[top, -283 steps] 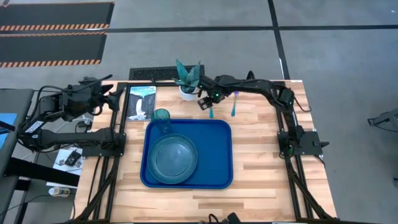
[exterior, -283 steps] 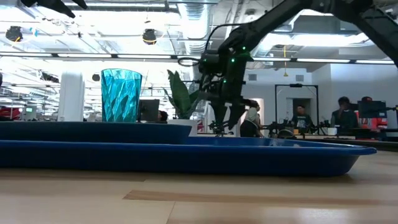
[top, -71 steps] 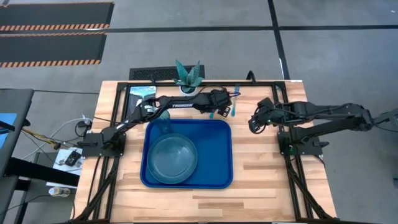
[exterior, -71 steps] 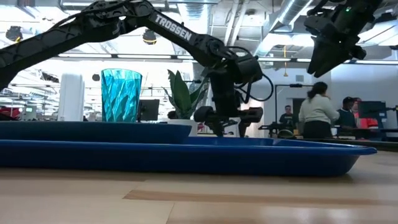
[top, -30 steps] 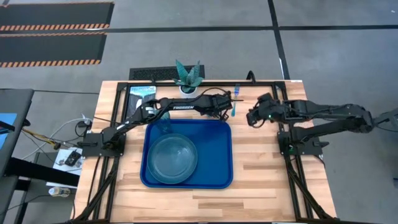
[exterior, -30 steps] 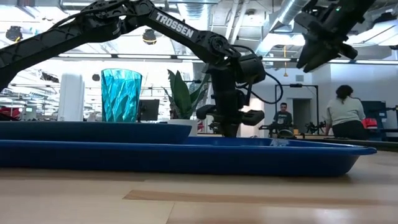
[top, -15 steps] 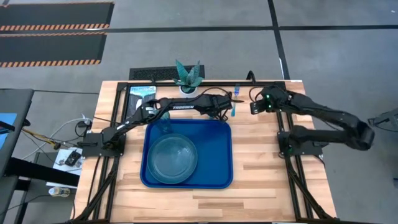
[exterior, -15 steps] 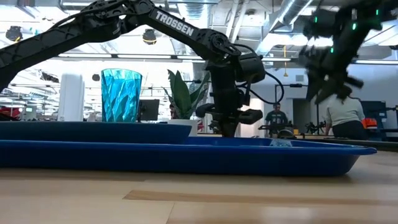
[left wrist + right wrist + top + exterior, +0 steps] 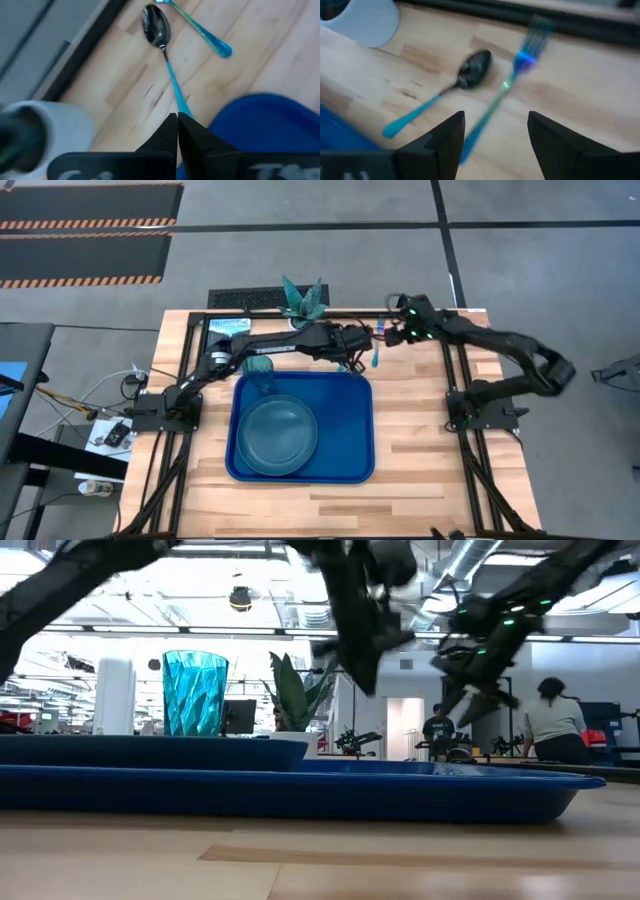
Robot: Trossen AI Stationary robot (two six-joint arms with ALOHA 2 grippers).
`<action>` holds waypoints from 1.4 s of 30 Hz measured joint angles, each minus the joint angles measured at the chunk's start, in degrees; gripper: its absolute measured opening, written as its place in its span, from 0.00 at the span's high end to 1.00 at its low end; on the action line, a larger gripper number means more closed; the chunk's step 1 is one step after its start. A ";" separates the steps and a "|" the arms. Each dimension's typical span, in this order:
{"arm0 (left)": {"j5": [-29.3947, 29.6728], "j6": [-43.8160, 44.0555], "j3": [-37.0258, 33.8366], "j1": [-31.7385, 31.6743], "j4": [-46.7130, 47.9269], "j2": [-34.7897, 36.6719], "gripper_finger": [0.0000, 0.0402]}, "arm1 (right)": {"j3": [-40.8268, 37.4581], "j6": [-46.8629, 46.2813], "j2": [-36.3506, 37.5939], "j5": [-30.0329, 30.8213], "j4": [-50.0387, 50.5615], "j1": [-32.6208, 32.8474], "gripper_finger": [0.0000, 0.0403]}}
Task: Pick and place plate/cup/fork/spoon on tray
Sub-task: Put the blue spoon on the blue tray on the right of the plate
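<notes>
I see two dark, slim jointed arms; the left arm bears white lettering (unreadable here), the right arm green lights.

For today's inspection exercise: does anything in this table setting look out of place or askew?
Yes. The spoon and fork lie on bare wood beyond the tray, angled apart rather than parallel, while the plate and cup already sit on the tray.

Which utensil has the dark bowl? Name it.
The spoon: dark oval bowl, light blue handle. The fork beside it ends in tines; both lie on the table.
</notes>
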State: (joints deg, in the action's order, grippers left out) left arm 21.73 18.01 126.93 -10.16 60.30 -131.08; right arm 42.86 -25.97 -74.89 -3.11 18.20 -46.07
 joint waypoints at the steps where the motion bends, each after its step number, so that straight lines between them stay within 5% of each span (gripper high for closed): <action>1: 0.68 -0.53 0.00 0.62 1.48 1.42 1.00 | 2.28 1.54 -2.73 0.00 -0.08 -0.12 0.40; 10: 10.85 0.09 0.00 8.13 21.24 15.12 1.00 | 17.78 12.50 -22.43 -1.90 5.15 -3.96 0.40; 18: 13.35 17.02 -2.72 15.38 30.12 32.29 0.98 | 25.39 17.54 -31.67 -5.70 8.80 -4.07 0.40; 26: 15.40 33.35 -10.53 24.73 29.81 47.69 0.70 | 26.85 19.22 -34.10 -6.71 12.89 -3.92 0.42; 33: 15.91 38.39 -12.92 28.68 29.73 51.26 0.42 | 26.85 20.47 -34.03 -7.48 11.83 -3.81 0.56; 42: 15.18 37.77 -16.09 29.06 29.71 51.27 0.35 | 26.85 21.32 -34.14 -7.54 11.40 -3.86 0.81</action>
State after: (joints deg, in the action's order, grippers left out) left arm 36.91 55.78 110.84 18.90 90.01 -79.81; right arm 69.71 -4.65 -109.03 -10.65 29.60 -49.93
